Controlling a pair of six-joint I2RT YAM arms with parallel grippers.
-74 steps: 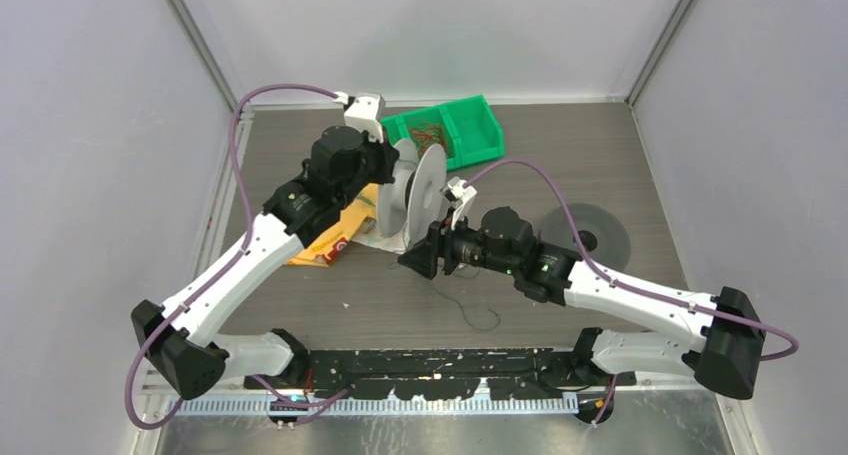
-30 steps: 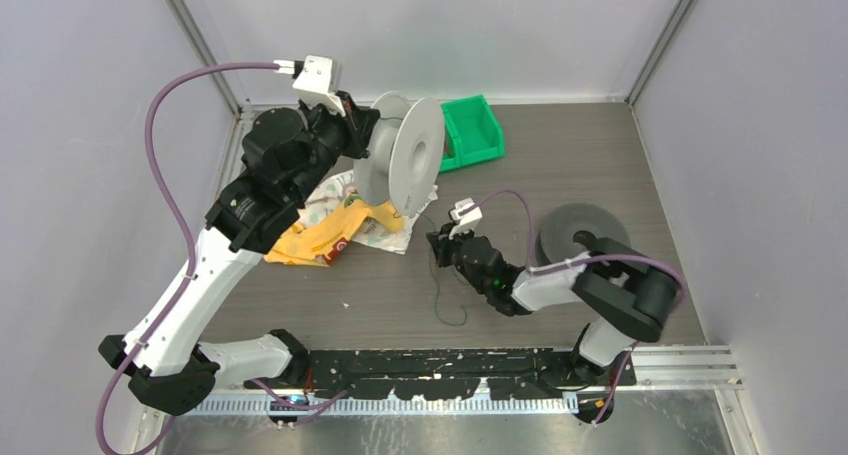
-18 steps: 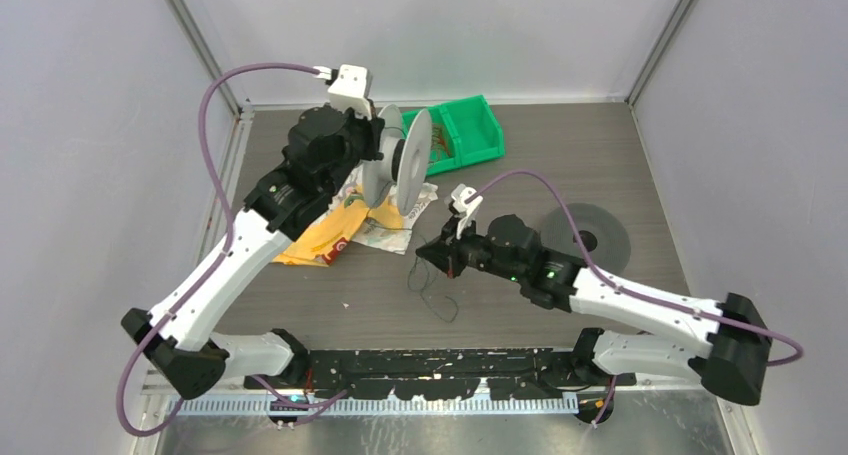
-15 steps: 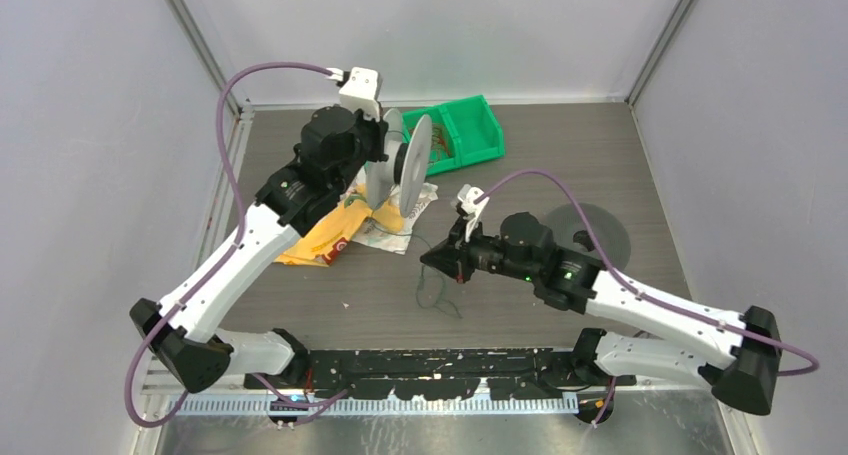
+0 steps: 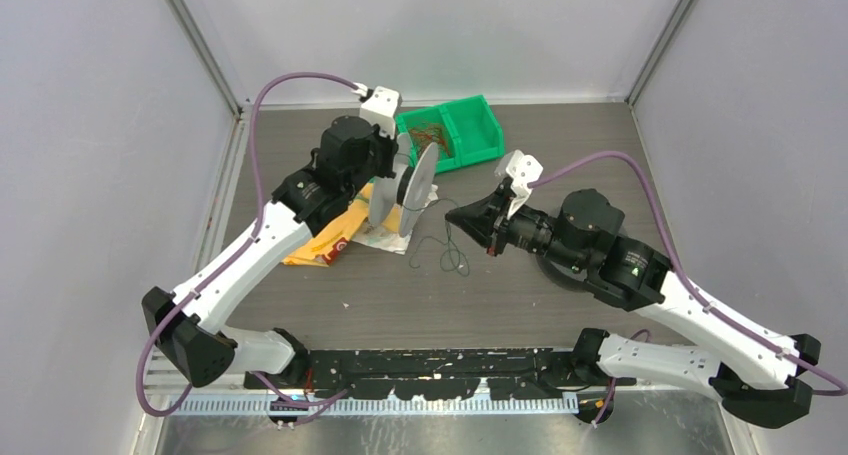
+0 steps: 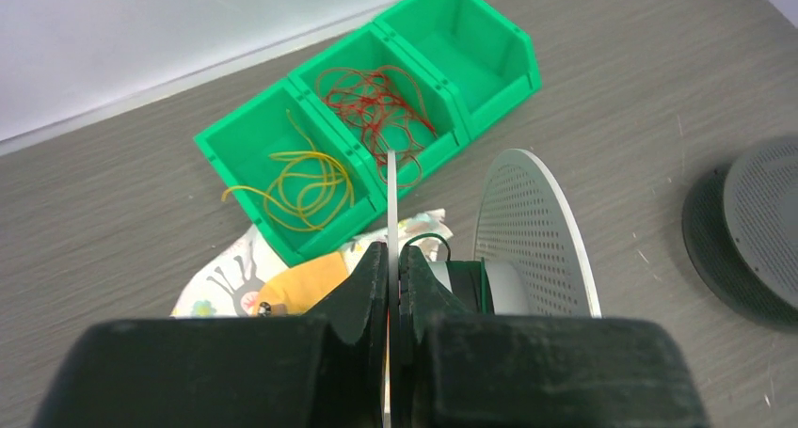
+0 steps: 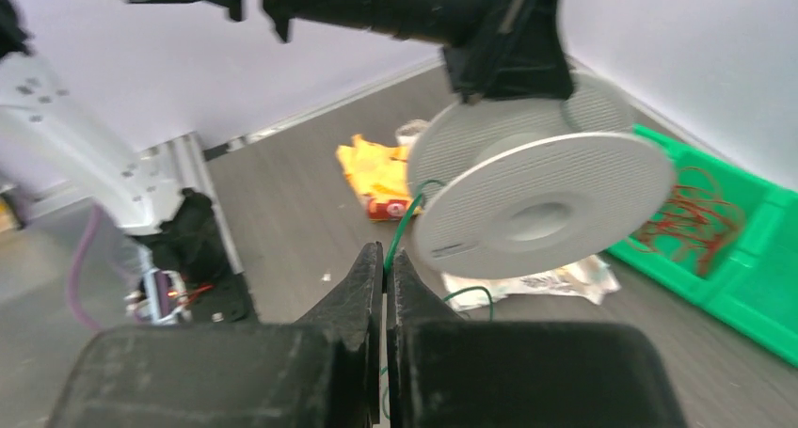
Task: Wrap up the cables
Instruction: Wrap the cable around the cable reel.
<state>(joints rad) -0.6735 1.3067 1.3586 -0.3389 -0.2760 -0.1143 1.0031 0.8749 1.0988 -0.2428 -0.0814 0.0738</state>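
Left gripper (image 6: 388, 254) clamps the spool (image 6: 532, 223) by its flange; right gripper (image 7: 386, 259) pinches the green cable (image 7: 403, 223).
It runs off the spool and loops mid-desk (image 5: 600, 155); red cables (image 6: 376, 108) and yellow cables (image 6: 301, 179) fill the bin (image 6: 494, 97), far edge.

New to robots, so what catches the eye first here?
A pale spool, pinched by its rim in the left gripper above the table, with a thin green wire running to the right gripper. Behind sits a green bin holding yellow wires and red wires.
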